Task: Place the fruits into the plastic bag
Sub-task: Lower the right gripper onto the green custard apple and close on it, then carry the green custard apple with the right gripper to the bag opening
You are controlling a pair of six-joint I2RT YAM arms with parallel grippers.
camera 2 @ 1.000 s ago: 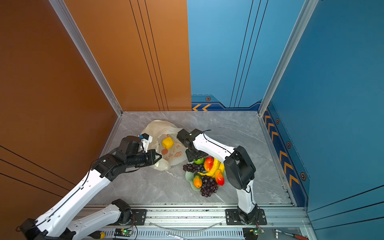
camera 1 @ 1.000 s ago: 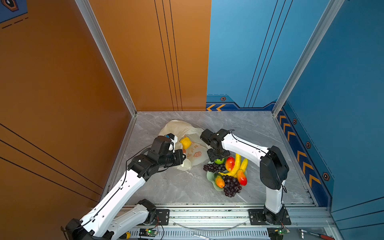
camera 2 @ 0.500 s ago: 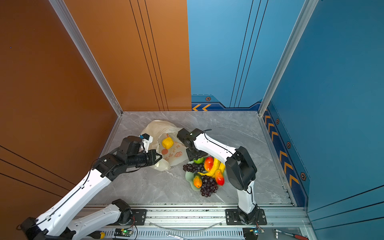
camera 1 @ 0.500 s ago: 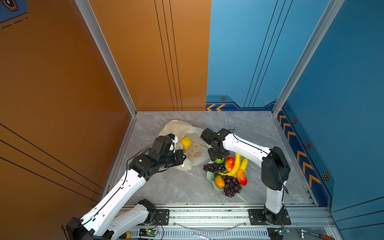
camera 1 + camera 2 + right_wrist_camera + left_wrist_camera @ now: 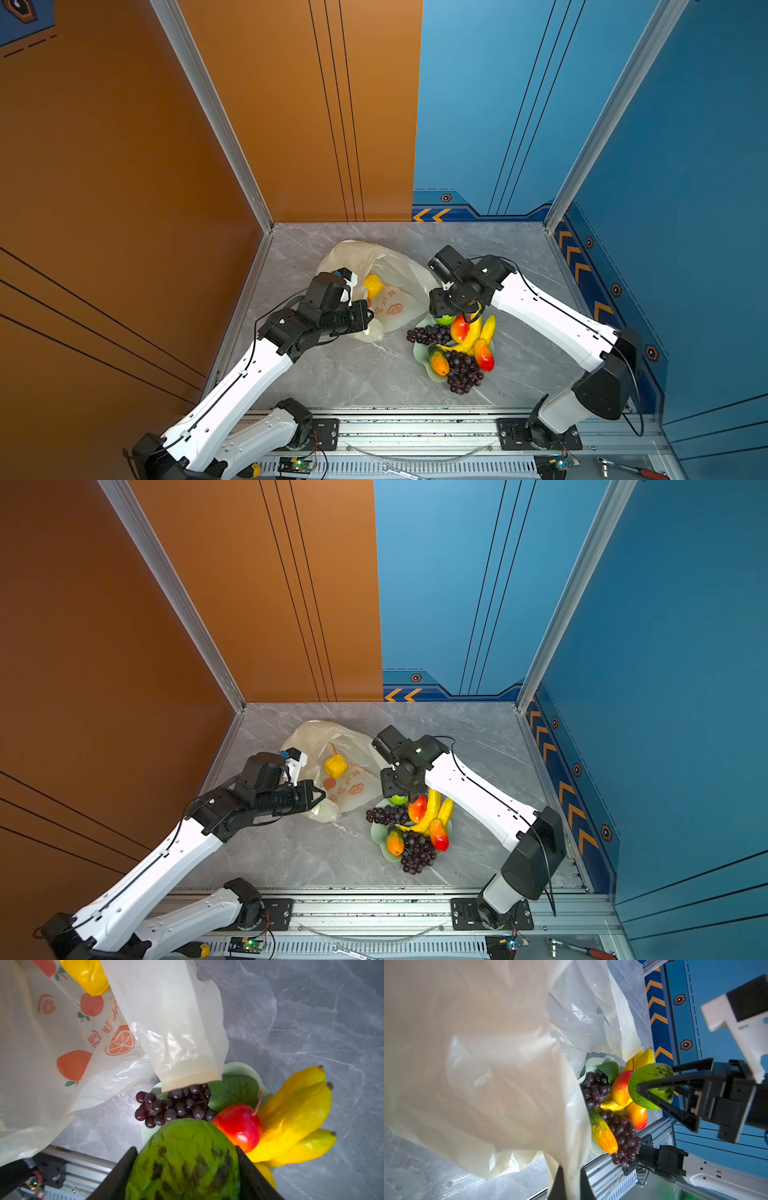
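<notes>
right tool clasps green fruit; plastic bag holds yellow ball.

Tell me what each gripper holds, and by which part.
The right gripper clamps the bumpy green fruit across its opposite sides. The left gripper pinches a fold at the edge of the plastic bag.

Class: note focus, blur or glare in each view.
Left wrist view: translucent cream plastic bag near the lens soft, dark purple grape bunch beyond sharp. Right wrist view: small white glints on those grapes; bumpy green fruit slightly soft. Both top views: evenly lit, sharp.
</notes>
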